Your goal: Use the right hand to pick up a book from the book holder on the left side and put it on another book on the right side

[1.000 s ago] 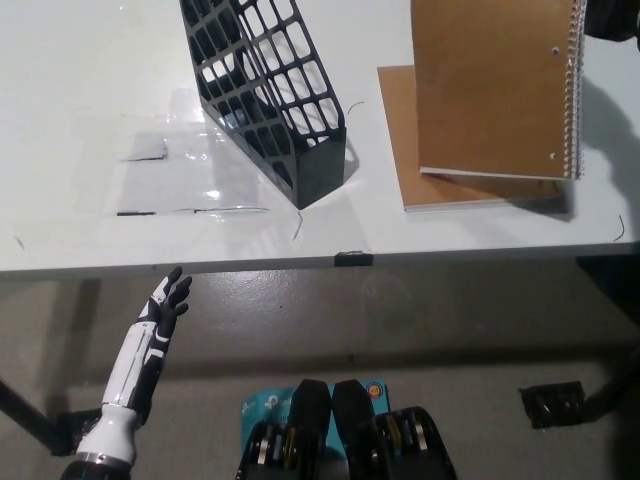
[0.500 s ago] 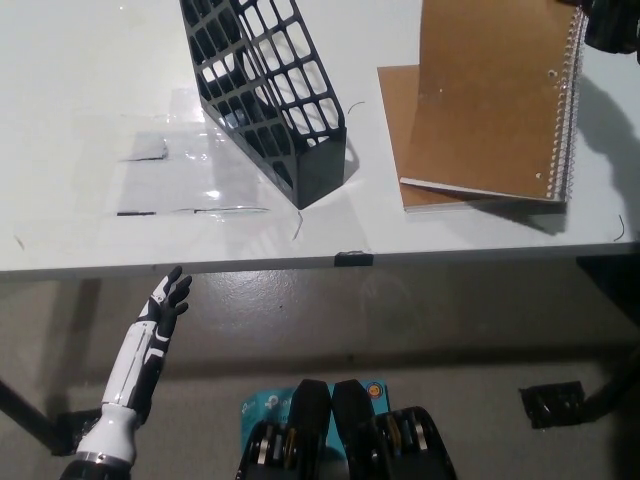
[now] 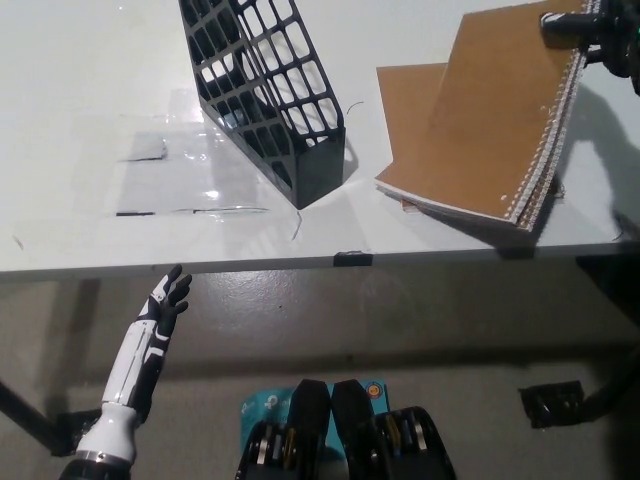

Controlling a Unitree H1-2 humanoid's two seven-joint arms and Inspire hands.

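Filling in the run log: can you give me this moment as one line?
phase: placing | right robot hand: shut on brown spiral-bound notebook, tilted over flat brown book | left robot hand: open, idle in front of white table

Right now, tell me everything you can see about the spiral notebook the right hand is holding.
The spiral notebook has a plain brown cardboard cover, white page edges and a metal coil binding along its right side. It is tilted and turned askew. Its lower corner rests over the other brown book lying flat on the white table. The black right hand grips its upper right corner.
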